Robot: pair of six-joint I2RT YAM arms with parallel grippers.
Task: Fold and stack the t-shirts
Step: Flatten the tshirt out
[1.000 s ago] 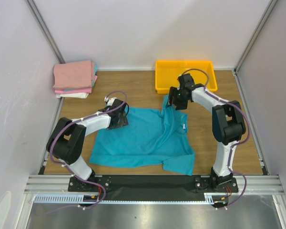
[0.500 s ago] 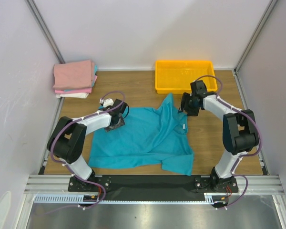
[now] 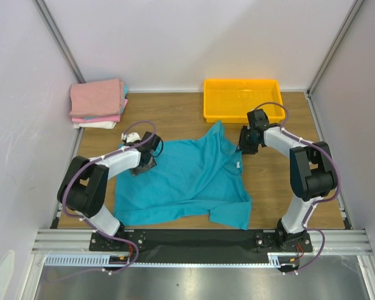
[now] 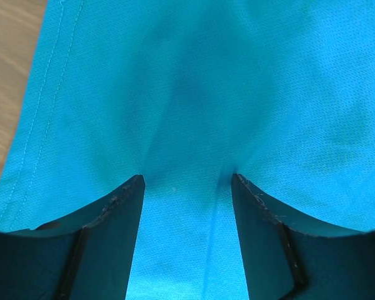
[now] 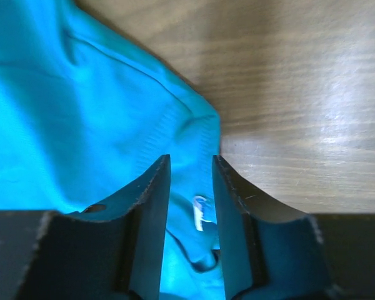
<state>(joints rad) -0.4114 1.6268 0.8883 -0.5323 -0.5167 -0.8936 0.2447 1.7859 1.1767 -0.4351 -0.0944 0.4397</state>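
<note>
Teal cloth covers the middle of the wooden surface: a single t-shirt lies opened out but rumpled between the two arms. One corner points toward the yellow bin at the far edge, and a flap is turned over near the front.

The left tool sits low on the garment's left side, close to its stitched hem. In its wrist view the fingers stand well apart with nothing clamped. Mesh fabric runs under and between them, and faint creases converge on the gap. That suggests it is set down to take a pinch of the edge.

The right tool rests at the opposite side, on the collar, just where the cloth meets bare wood. Its jaws are drawn to a slim gap with collar fabric and a small label showing between them. Whether they actually grip the cloth cannot be told.

The placement looks deliberate. With one tool at each side of the shirt, the pair could tension and flatten it before the first fold.

A stack of folded shirts, pink on top, waits in the far left corner, well apart from the teal one. Folding of this shirt appears not yet begun.
</note>
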